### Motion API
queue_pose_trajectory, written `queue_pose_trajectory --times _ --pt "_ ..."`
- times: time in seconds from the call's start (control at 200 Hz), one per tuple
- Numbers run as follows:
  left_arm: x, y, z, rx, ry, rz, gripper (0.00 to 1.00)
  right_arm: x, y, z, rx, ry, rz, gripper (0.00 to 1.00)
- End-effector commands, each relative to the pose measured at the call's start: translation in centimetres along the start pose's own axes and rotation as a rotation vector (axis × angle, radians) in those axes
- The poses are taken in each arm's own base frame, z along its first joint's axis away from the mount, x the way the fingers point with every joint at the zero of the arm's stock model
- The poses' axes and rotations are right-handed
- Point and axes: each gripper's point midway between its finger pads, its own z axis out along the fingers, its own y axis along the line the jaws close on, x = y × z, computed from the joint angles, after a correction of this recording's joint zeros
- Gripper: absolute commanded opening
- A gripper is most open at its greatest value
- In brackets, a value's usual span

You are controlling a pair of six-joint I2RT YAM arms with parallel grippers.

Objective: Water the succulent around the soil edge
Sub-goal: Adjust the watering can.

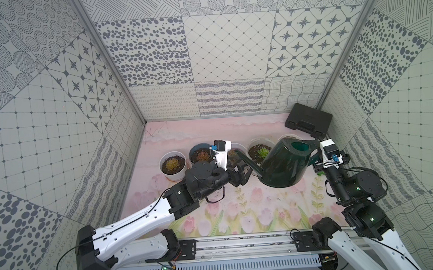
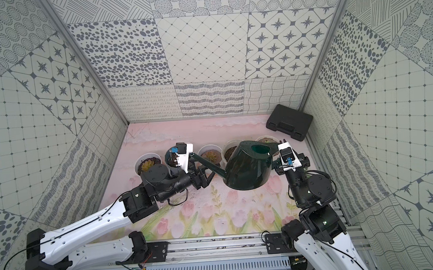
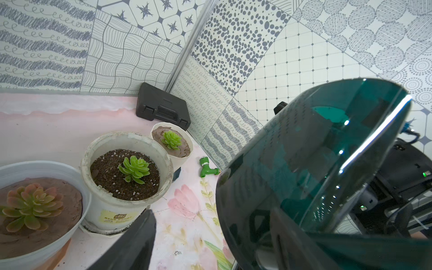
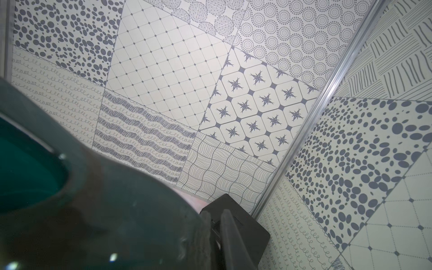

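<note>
The right pincer (image 1: 315, 163) is closed tight on the handle (image 2: 273, 145) of the green watering can (image 1: 282, 165). The left pincer (image 1: 245, 172) stands open by the spout (image 1: 247, 162), holding nothing.

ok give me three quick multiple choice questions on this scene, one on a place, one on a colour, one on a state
1. Where is the black case? A far right corner B by the front rail C on a pot
2. What colour is the watering can? A white B dark green C pink
3. How is the right gripper? A open and empty B shut on the watering can C out of view
Answers: 1 A, it lies farthest back, on the right; 2 B, both top views show dark green; 3 B, the right wrist view shows it clamped on the can.
</note>
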Motion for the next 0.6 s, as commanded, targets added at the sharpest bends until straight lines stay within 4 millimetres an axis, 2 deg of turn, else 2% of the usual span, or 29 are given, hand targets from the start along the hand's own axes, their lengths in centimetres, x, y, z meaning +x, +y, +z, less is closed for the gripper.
queue_pose_trajectory --times 0.0,0.16,0.265,0.355,0.42,0.525,0.595 --pt "-4.5 -2.3 -1.3 0.047 -0.207 0.081 0.78 -2.1 -2.7 0.2 0.114 -0.032 0.063 0.00" --pt "-4.3 -0.5 -3.5 -0.036 -0.247 0.106 0.77 -1.6 -4.4 0.6 0.209 0.041 0.030 0.00" --pt "-5.5 -1.2 -4.2 -0.024 -0.272 0.171 0.77 -1.6 -4.2 0.8 0.202 0.043 0.027 0.00" --pt "-6.6 -3.2 -3.6 0.041 -0.266 0.207 0.78 -1.4 -3.8 1.1 0.186 0.048 0.037 0.00" --pt "-7.2 -3.9 -2.5 0.045 -0.259 0.222 0.79 -1.3 -3.6 1.2 0.181 0.051 0.039 0.00" --pt "-7.4 -2.7 -0.6 -0.047 -0.245 0.251 0.79 -1.3 -3.4 1.1 0.170 0.045 0.046 0.00" --pt "-7.7 -2.2 -0.1 -0.076 -0.263 0.259 0.79 -1.3 -3.2 1.0 0.155 0.043 0.047 0.00"
